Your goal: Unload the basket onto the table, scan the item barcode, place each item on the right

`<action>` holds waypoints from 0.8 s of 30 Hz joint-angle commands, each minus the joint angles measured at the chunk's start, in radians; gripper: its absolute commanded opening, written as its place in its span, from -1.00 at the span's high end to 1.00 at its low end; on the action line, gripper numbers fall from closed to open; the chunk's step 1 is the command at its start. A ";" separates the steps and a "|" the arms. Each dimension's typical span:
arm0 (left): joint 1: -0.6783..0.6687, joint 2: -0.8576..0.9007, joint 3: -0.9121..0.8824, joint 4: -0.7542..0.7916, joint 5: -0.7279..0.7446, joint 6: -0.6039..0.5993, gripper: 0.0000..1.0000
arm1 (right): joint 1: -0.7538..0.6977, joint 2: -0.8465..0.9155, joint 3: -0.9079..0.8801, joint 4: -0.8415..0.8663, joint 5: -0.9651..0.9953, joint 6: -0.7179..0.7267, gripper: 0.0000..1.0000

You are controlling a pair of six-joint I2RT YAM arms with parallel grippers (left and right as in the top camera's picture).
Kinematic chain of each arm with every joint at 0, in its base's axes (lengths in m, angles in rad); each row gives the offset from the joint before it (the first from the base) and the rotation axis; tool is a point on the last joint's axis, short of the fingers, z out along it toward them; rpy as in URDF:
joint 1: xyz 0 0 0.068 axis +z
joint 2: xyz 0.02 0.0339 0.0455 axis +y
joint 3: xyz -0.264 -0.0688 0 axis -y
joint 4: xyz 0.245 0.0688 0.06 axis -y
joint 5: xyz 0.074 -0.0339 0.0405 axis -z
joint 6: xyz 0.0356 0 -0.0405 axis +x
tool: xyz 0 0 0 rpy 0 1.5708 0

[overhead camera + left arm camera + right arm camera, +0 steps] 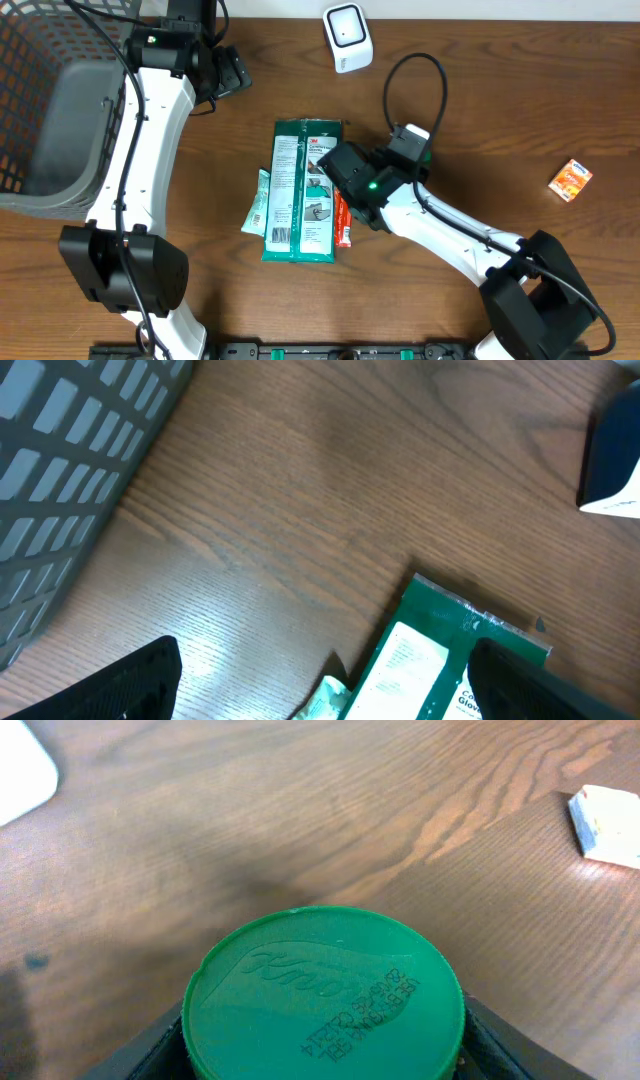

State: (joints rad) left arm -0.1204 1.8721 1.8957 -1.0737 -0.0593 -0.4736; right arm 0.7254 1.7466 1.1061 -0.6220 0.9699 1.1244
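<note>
A jar with a round green lid [325, 995], stamped with dark print, fills the bottom of the right wrist view. My right gripper [322, 1055] is shut on it, one black finger [150, 1045] on each side. From overhead this gripper [347, 180] hangs over the right edge of a green glove package [300, 190], and a red-orange strip [343, 220] shows just below it. The white scanner [347, 37] stands at the table's back. My left gripper [228, 72] is open at the back left, holding nothing; its fingers [110, 680] hang high above the table, left of the package.
A grey mesh basket [60, 100] fills the left side of the table, and its wall [60, 460] lies close to my left gripper. A pale teal packet [257, 203] lies against the green package. A small orange box [570, 180] sits at the far right.
</note>
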 commanded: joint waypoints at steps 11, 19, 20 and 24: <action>0.002 0.003 0.006 -0.003 -0.013 0.006 -0.83 | -0.160 -0.026 -0.096 0.321 0.150 -0.197 0.42; 0.002 0.003 0.006 -0.003 -0.013 0.006 -0.83 | -0.238 -0.026 -0.096 0.347 0.112 -0.229 0.41; 0.002 0.003 0.006 -0.003 -0.013 0.006 -0.83 | -0.245 -0.026 -0.096 0.352 0.112 -0.237 0.41; 0.002 0.003 0.006 -0.003 -0.013 0.006 -0.83 | -0.257 -0.026 -0.097 0.360 0.075 -0.270 0.40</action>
State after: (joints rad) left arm -0.1204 1.8721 1.8957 -1.0737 -0.0589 -0.4736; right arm 0.4820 1.7466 1.0084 -0.2691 1.0389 0.8997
